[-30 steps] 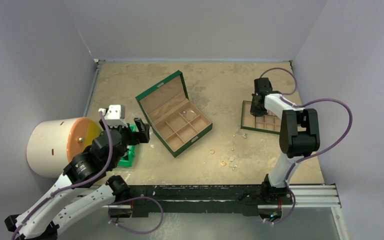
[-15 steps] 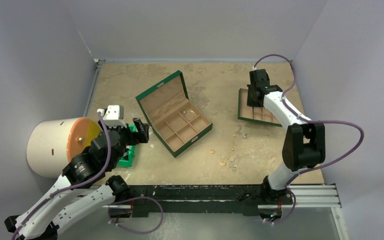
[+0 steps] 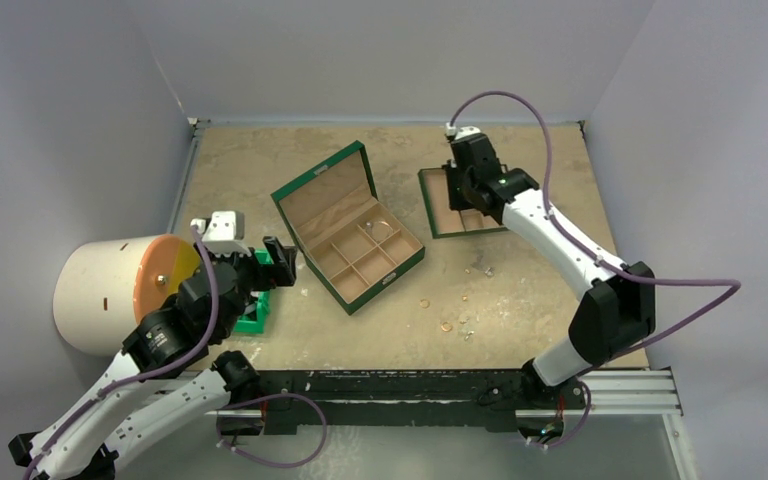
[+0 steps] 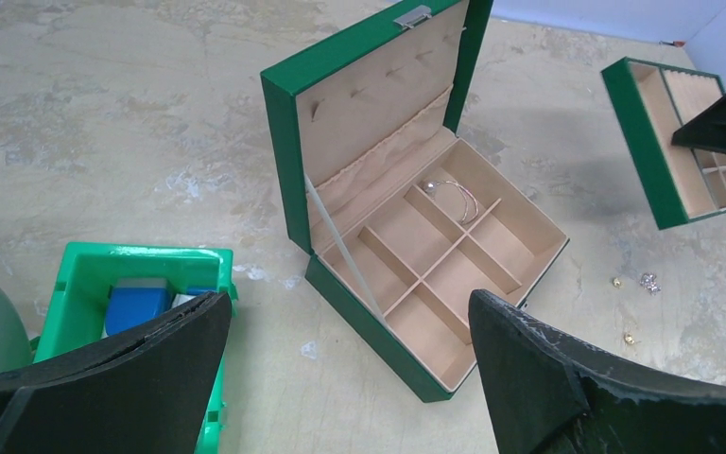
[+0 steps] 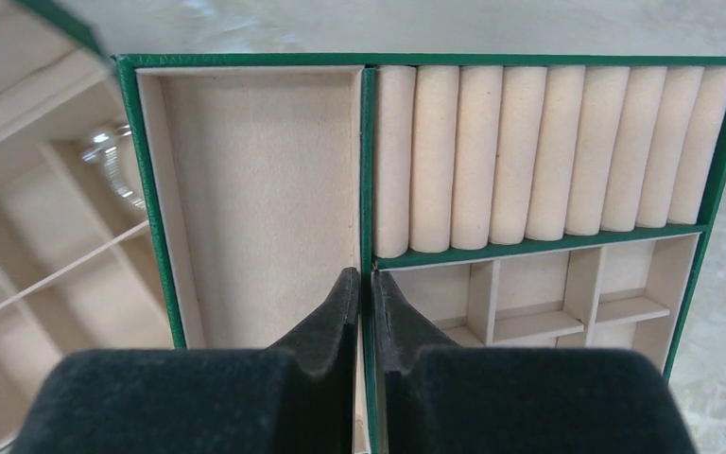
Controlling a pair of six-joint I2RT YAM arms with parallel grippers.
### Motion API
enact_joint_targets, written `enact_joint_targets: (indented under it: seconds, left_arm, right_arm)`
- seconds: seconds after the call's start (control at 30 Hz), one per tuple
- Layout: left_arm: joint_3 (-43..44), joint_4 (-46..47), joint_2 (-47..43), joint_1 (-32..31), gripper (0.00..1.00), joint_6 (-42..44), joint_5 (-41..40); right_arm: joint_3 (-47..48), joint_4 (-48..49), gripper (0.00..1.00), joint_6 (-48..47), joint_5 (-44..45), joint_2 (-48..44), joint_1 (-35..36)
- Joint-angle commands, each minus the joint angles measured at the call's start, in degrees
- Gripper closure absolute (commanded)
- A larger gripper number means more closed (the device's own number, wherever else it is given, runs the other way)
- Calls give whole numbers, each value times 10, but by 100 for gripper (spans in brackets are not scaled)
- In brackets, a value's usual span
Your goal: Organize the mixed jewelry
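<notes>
The mixed jewelry lies as small gold rings point(image 3: 447, 326) and tiny pieces point(image 3: 485, 270) on the table to the right of the open green box point(image 3: 312, 205). A thin silver hoop point(image 4: 449, 194) rests in one of the box's rear compartments. My right gripper point(image 5: 366, 279) is shut on the middle divider of a green insert tray point(image 5: 246, 60) with tan cushion rolls, and holds it just right of the box point(image 3: 430, 205). My left gripper point(image 4: 348, 312) stands open, wide and with nothing in it, near the box's front left corner.
A small green plastic bin point(image 3: 255, 318) with blue items sits under my left gripper's left finger. A white cylinder with an orange end point(image 3: 110, 290) lies at the far left. Walls close in the table on three sides.
My right arm has carried the insert tray from the table's right side leftwards and back, close to the open box. The left gripper has stayed open and in place.
</notes>
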Motion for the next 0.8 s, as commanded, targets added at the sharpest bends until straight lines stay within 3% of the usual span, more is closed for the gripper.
enact_joint_targets:
  seconds: [0.0, 0.43, 0.77]
  left_arm:
    - [9, 14, -11, -1, 4, -10, -16]
    - [10, 12, -23, -1, 5, -14, -28]
    - [12, 5, -36, -1, 5, -20, -45]
  right_arm:
    - [49, -3, 100, -10, -7, -4, 64]
    - [159, -19, 100, -27, 20, 117, 238]
    - [216, -32, 100, -22, 45, 215, 287]
